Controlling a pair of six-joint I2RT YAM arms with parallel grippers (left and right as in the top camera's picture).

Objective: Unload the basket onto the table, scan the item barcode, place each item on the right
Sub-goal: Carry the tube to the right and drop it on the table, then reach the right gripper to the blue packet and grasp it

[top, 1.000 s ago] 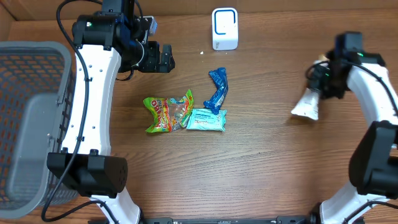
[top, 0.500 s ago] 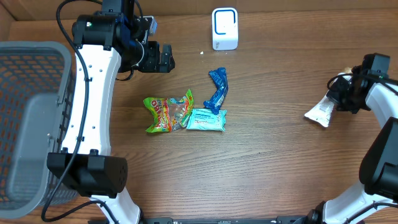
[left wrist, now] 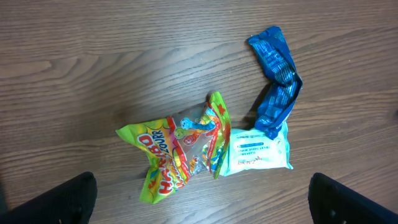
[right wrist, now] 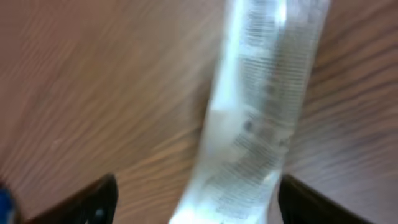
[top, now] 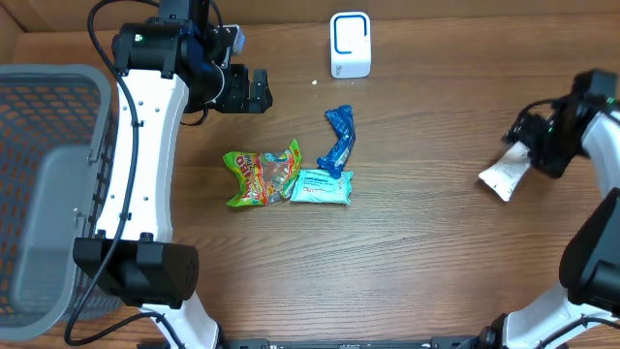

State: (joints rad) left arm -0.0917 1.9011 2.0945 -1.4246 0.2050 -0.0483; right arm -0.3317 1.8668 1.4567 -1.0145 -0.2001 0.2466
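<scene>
The white packet (top: 504, 175) is in the air above the wooden surface (top: 426, 252) at the far right, well apart from the scanner (top: 350, 45). The right fingers (right wrist: 93, 202) stand spread wide and released, one on each side of the packet's lower end, which runs up between them without touching either; its print is blurred. The left fingers (left wrist: 56, 199) are also spread wide and hold nothing, hanging above the green candy bag (left wrist: 177, 152), the wipes pack (left wrist: 258, 149) and the blue wrapper (left wrist: 277, 81).
</scene>
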